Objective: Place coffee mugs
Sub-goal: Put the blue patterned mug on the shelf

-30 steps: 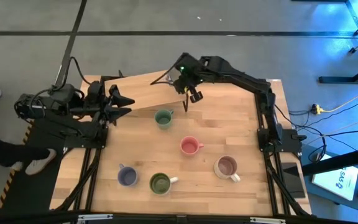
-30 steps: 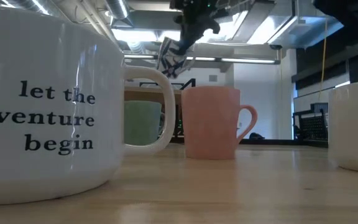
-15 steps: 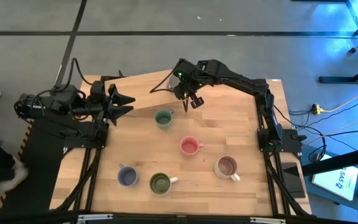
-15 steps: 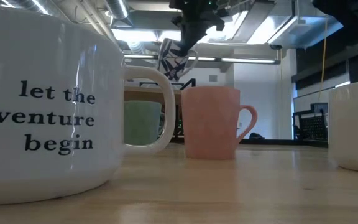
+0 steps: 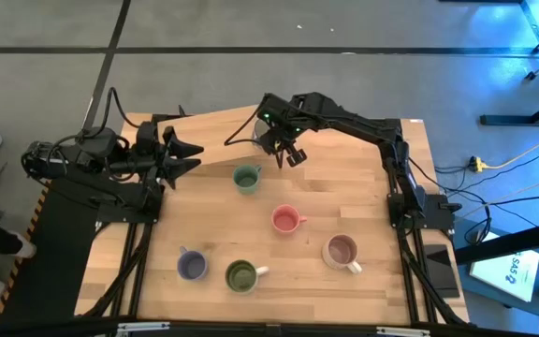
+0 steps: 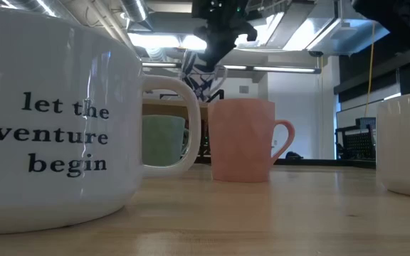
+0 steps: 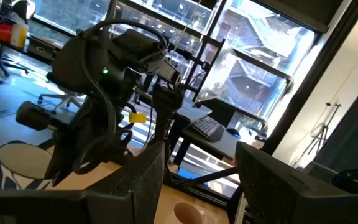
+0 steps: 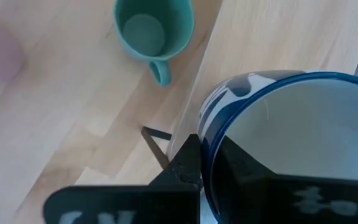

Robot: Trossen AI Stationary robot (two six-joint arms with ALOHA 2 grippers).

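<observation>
**A:** Where was the right gripper [image 5: 271,142]?

**B:** It hung over the far middle of the wooden table [image 5: 344,197], just beyond the teal-green mug [image 5: 246,178]. The right wrist view showed its fingers clamped on the rim of the white mug with blue pattern [image 8: 278,137], one finger inside the rim and one outside. The low view showed that mug [image 6: 203,78] held up in the air, clear of the tabletop, above and behind the pink mug [image 6: 242,141].

**A:** And the left gripper [image 5: 187,156]?

**B:** It waited at the table's far left corner, pointing toward the middle. Its two fingers stood apart with nothing between them, as the left wrist view showed, and that view looked past them at the right arm [image 7: 98,93] with the patterned mug [image 7: 11,165] under it.

**A:** How did the other mugs lie?

**B:** All upright on the table, well apart from one another. The teal-green one stood nearest the raised mug, its handle toward the right gripper. The pink mug [image 5: 287,220] sat near the middle. The pale mug with a brown inside [image 5: 342,251] stood toward the near right. Along the near edge were the lavender-blue mug [image 5: 191,266] and, just beside it, the green mug with a white handle [image 5: 242,275].
</observation>
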